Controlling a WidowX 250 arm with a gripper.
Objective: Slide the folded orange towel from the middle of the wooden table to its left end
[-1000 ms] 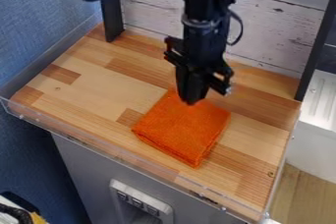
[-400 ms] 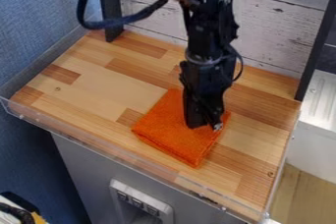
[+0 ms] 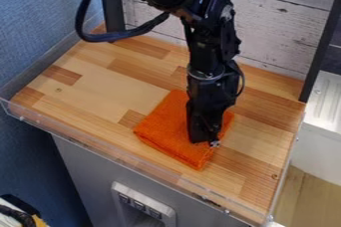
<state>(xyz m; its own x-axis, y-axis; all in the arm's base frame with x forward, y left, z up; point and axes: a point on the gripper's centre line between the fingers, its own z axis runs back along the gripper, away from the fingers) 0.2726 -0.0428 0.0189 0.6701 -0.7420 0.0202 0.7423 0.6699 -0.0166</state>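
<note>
Currently the pincer (image 3: 203,139) points down at the orange cloth (image 3: 163,131), its tip over the right-hand part, near the corner closest to the front rim. It seems to touch or nearly touch the fabric; how far it is open, and whether it has hold of any cloth, I cannot tell. The cloth lies flat near the middle of the wooden surface (image 3: 100,81), folded into a thick, roughly square pad turned at an angle to the surface's edges.

As for progress, I judge that the pincer has reached the cloth, but nothing shows it lifted, unfolded or bunched up. Any handling beyond that contact looks undone, and how much is left cannot be judged from here.

Further out, the black arm (image 3: 213,47) hangs from the top edge, with a thick cable (image 3: 116,35) looping to its left. Behind it are whitish boards (image 3: 279,32) between two dark uprights, and a clear rim (image 3: 120,156) runs along the front. Below that, a pale panel (image 3: 143,206) is set in the grey front (image 3: 86,171).

I can make out no readable label or writing on the cloth, arm or panel.
</note>
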